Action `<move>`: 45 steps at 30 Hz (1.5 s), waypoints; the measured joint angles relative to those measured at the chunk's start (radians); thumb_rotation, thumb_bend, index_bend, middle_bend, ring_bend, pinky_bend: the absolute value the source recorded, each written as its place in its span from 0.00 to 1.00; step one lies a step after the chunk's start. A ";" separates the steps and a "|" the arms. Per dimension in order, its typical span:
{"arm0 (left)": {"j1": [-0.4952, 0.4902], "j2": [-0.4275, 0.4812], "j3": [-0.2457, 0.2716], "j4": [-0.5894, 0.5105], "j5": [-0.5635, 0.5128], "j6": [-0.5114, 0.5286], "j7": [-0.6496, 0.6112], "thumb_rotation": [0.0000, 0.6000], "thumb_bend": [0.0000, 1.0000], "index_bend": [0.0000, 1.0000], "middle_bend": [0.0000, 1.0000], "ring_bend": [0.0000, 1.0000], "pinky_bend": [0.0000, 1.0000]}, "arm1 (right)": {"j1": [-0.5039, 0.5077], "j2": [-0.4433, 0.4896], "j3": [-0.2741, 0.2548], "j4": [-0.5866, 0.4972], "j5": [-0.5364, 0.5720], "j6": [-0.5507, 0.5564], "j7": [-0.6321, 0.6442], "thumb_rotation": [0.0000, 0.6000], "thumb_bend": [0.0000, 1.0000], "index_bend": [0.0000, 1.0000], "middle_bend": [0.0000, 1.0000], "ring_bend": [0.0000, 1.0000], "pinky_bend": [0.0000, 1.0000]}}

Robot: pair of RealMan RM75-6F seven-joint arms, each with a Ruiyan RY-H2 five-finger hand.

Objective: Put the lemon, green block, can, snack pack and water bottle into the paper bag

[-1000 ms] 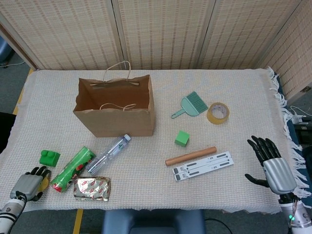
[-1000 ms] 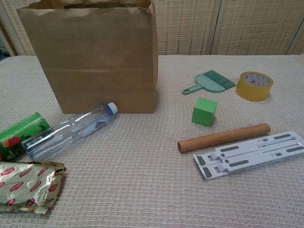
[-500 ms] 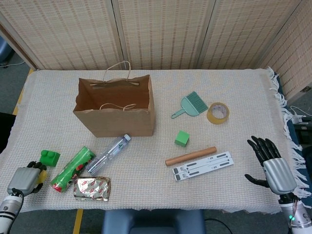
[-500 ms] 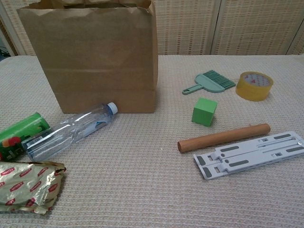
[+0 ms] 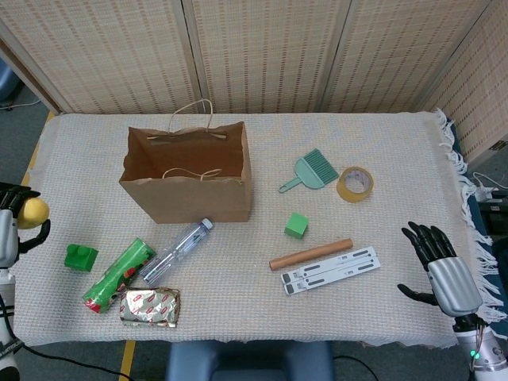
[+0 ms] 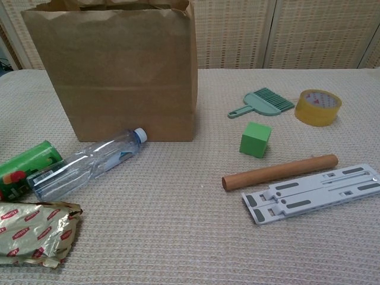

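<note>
Lemon (image 5: 32, 212) sits gripped in my left hand (image 5: 11, 224) at the far left edge of the head view, level with the paper bag (image 5: 189, 193) at upper centre-left. I'd carry it high over the rim before letting go. My right hand (image 5: 439, 266), lower right, has its fingers spread and empty.

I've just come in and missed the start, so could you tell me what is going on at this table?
The robot is packing things into the paper bag. Its left hand holds the lemon off the table's left edge. The right hand hovers open, holding nothing. The green block, can, snack pack and water bottle lie on the cloth, outside the bag.
</note>
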 measured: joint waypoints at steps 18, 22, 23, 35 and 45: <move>-0.495 -0.166 -0.229 -0.058 -0.304 -0.260 0.129 1.00 0.66 0.63 0.62 0.61 0.73 | 0.008 0.027 -0.004 -0.026 0.011 -0.027 0.046 1.00 0.00 0.00 0.00 0.00 0.00; -0.579 -0.235 -0.225 0.037 -0.336 -0.299 0.170 1.00 0.62 0.56 0.55 0.51 0.66 | 0.009 0.032 -0.003 -0.031 0.018 -0.033 0.056 1.00 0.00 0.00 0.00 0.00 0.00; -0.601 -0.253 -0.219 0.063 -0.347 -0.315 0.183 1.00 0.60 0.54 0.52 0.47 0.64 | 0.010 0.034 -0.003 -0.033 0.020 -0.034 0.058 1.00 0.00 0.00 0.00 0.00 0.00; -0.657 -0.264 -0.154 0.069 -0.417 -0.376 0.247 1.00 0.38 0.00 0.00 0.00 0.16 | 0.006 0.037 -0.003 -0.036 0.018 -0.029 0.061 1.00 0.00 0.00 0.00 0.00 0.00; -0.613 -0.199 -0.158 0.002 -0.399 -0.329 0.196 1.00 0.38 0.00 0.00 0.00 0.15 | 0.005 0.034 -0.002 -0.033 0.020 -0.028 0.050 1.00 0.00 0.00 0.00 0.00 0.00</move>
